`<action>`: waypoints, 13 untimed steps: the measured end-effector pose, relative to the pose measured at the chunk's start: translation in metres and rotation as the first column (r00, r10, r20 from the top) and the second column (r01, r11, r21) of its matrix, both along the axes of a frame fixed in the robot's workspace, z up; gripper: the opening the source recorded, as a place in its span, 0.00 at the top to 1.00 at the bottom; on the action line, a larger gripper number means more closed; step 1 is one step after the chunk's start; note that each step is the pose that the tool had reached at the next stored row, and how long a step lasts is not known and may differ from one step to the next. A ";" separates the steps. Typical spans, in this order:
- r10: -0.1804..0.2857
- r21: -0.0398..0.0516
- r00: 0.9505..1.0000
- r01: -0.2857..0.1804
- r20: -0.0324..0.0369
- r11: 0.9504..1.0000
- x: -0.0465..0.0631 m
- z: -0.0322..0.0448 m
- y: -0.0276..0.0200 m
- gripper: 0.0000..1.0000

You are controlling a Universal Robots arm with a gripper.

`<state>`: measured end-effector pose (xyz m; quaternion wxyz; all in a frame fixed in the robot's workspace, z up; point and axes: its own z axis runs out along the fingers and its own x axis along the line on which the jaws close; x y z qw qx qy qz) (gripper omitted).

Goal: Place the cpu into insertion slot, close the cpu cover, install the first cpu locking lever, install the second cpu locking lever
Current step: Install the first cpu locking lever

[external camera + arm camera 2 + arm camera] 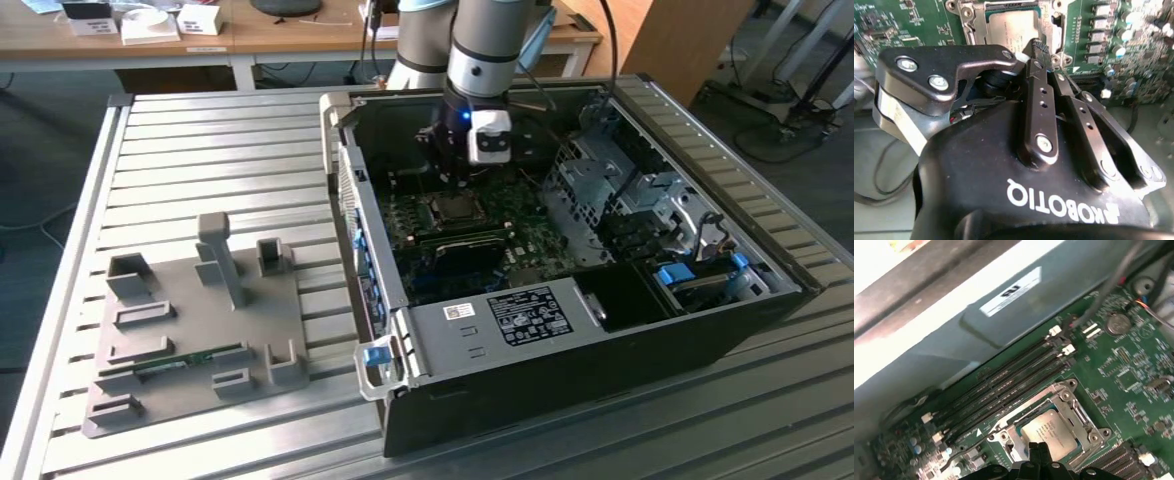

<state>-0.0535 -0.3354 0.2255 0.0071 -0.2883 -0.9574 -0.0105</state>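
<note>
First wrist view shows the cpu (1053, 431) just beside the pressed-together fingers (1033, 454).

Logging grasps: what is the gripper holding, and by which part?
Nothing: the fingers meet at their tips with nothing between them, just over the seated cpu.

Ribbed metal table (200, 150) right in front of us, pale grey, with even, soft light across its slats. Behind the table there's a long wooden desk (267, 40) on a white frame, with small white boxes (147, 25) sitting on top and a dark rounded object (287, 8) beside them. Past the table's far corner, on the exterior view's right, stands a tall wooden panel (681, 40). Around the table is dark grey floor (40, 140). A thin cable (51, 228) trails over it on the exterior view's left, and more cables (781, 135) lie on the right.
</note>
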 end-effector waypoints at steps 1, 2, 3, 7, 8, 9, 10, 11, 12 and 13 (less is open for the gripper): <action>0.018 0.000 1.000 -0.018 0.000 1.000 0.000 -0.0003 0.0000 0.89; 0.036 0.000 0.999 -0.036 0.000 0.999 0.000 -0.0005 0.0000 0.89; 0.049 0.000 0.999 -0.049 0.000 0.999 0.000 -0.0005 0.0000 0.89; 0.056 0.000 0.998 -0.056 0.000 0.998 0.000 -0.0006 0.0000 0.89; 0.056 0.000 0.998 -0.056 0.000 0.998 0.000 -0.0006 0.0000 0.89; 0.056 0.000 0.998 -0.056 0.000 0.998 0.000 -0.0006 0.0000 0.89; 0.056 0.000 0.998 -0.056 0.000 0.998 0.000 -0.0006 0.0000 0.89; 0.056 0.000 0.998 -0.056 0.000 0.998 0.000 -0.0006 0.0000 0.89; 0.058 0.000 0.998 -0.058 0.000 0.998 0.000 -0.0006 0.0000 0.89; 0.063 0.000 0.998 -0.063 0.000 0.998 0.000 -0.0007 0.0000 0.89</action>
